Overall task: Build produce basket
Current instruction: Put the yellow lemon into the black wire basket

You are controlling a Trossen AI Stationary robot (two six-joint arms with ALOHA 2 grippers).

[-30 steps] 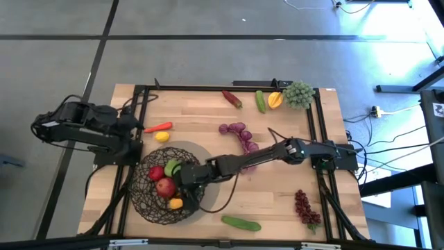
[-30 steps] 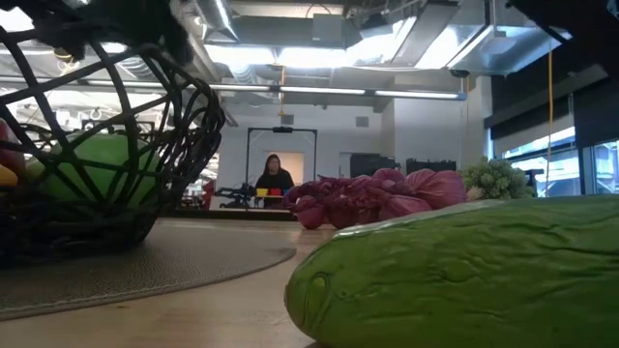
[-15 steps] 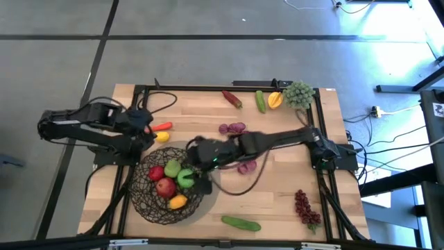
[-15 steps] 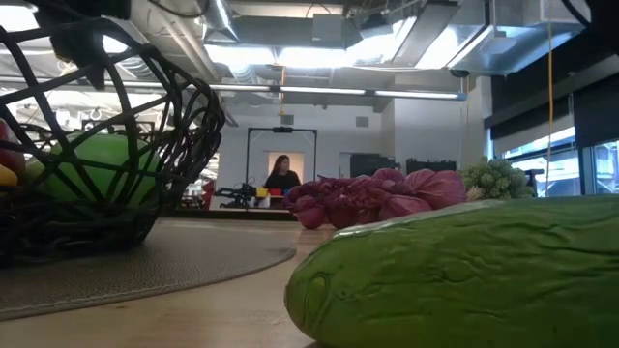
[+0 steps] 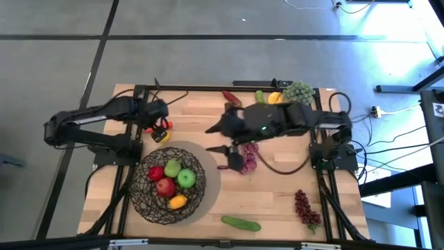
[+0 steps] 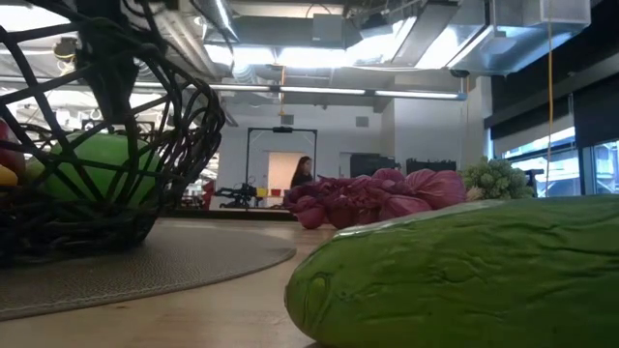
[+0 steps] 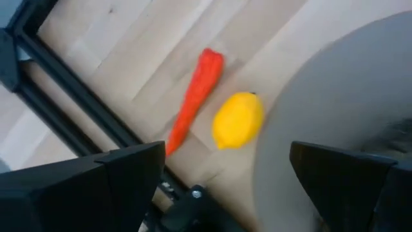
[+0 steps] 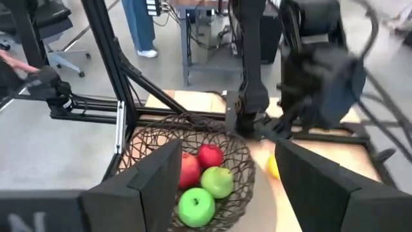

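Wooden tabletop (image 5: 277, 201) fills the high view's centre. At lower left, the basket (image 5: 147, 196) of dark open wire sits on a grey mat (image 5: 211, 182), holding red and green apples and a yellow fruit. The left gripper (image 5: 161, 119), jaws wide and empty, hovers above it in the frame, over a red chili (image 7: 193, 100) and lemon (image 7: 238, 120). The right gripper (image 5: 220, 137), part open and empty, hangs right of the basket. The low and right wrist views each show a person (image 6: 303, 172) in the room behind.

wooden table (image 5: 277, 201): grey mat (image 5: 208, 167), cucumber (image 5: 241, 223), dark-red grapes (image 5: 305, 207), lemon (image 7: 237, 120).
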